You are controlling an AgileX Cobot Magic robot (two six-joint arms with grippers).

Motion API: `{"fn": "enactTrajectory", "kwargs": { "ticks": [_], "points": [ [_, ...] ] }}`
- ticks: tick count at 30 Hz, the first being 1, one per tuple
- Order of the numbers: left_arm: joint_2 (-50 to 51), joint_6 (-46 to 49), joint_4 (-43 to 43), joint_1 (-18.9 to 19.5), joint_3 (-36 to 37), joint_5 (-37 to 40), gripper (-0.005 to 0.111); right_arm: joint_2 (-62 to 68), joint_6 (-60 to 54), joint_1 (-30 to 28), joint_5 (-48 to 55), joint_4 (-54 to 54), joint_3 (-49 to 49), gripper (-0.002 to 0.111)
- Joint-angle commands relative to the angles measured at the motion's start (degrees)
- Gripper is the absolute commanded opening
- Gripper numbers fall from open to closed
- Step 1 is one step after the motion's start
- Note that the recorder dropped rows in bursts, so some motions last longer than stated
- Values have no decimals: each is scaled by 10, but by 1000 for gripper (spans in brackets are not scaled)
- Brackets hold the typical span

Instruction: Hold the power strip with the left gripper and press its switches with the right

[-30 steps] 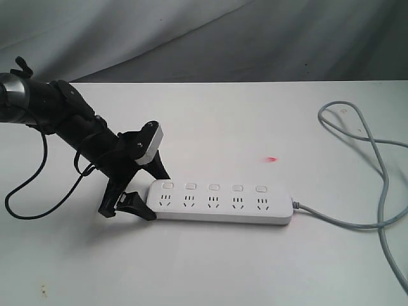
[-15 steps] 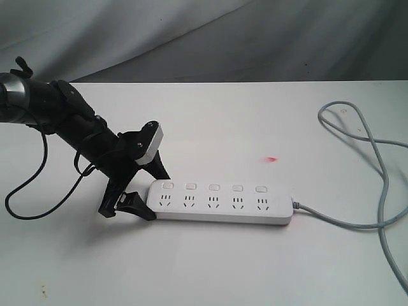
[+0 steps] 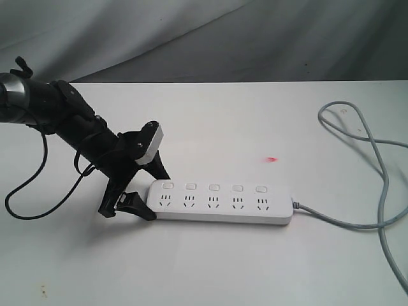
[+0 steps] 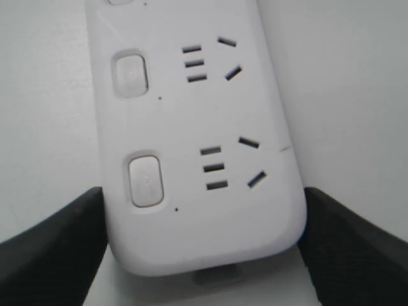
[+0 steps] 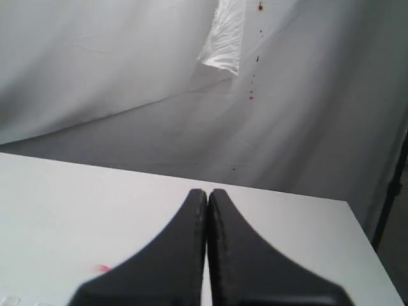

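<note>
The white power strip [image 3: 220, 203] lies flat on the white table, its row of switches [image 3: 214, 187] on the far side of the sockets. My left gripper [image 3: 158, 196] straddles the strip's left end, one black finger against each long side. In the left wrist view the fingers [image 4: 64, 236] press on both edges of the power strip [image 4: 197, 127], with two switches [image 4: 145, 180] in sight. My right gripper [image 5: 207, 194] is shut on nothing, held over bare table and facing the grey backdrop. It is out of the exterior view.
The strip's grey cord [image 3: 376, 191] runs off its right end and loops over the right side of the table. A small red mark [image 3: 272, 159] sits on the tabletop behind the strip. A black cable [image 3: 38, 185] hangs from the left arm.
</note>
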Motion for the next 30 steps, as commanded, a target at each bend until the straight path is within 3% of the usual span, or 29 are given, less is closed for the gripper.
{"fn": "enactTrajectory", "kwargs": {
  "ticks": [1,5,10,18,30],
  "points": [
    [-3,2,-10,-2,-3,5,23,-48,-6,-16,-65,26,82,0],
    [-3,2,-10,-2,-3,5,23,-109,-6,-55,-65,41,164,0],
    [-3,2,-10,-2,-3,5,23,-137,-6,-56,-78,60,237,0],
    [-3,2,-10,-2,-3,5,23,-137,-5,-56,-3,64,237,0],
    [-3,2,-10,-2,-3,5,23,-137,-6,-56,-4,64,237,0]
  ]
}}
